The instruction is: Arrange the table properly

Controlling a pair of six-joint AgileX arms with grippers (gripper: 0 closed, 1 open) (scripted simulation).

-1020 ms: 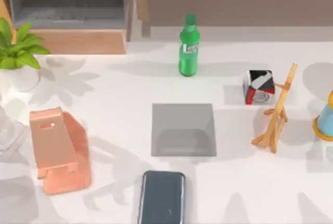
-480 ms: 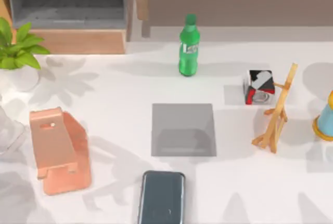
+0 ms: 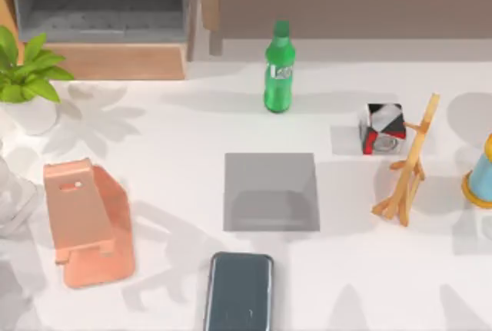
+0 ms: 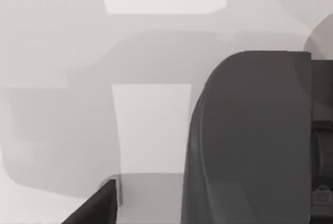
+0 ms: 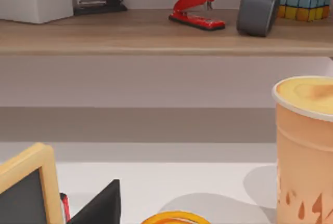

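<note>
Centrally, grey mat lies on table, phone just below

**Surfaces & finishes**

Table: smooth white top, matt. Mat: flat grey, matt. Bottle: green, looks plastic, slight gloss. Phone: dark, glossy face. Stand: salmon-pink, smooth, matt, metal or plastic, can't tell. Easel: pale wood. Shelf: wood grain, matt. Stapler: red, glossy. Cup: peach, smooth, matt.
</note>
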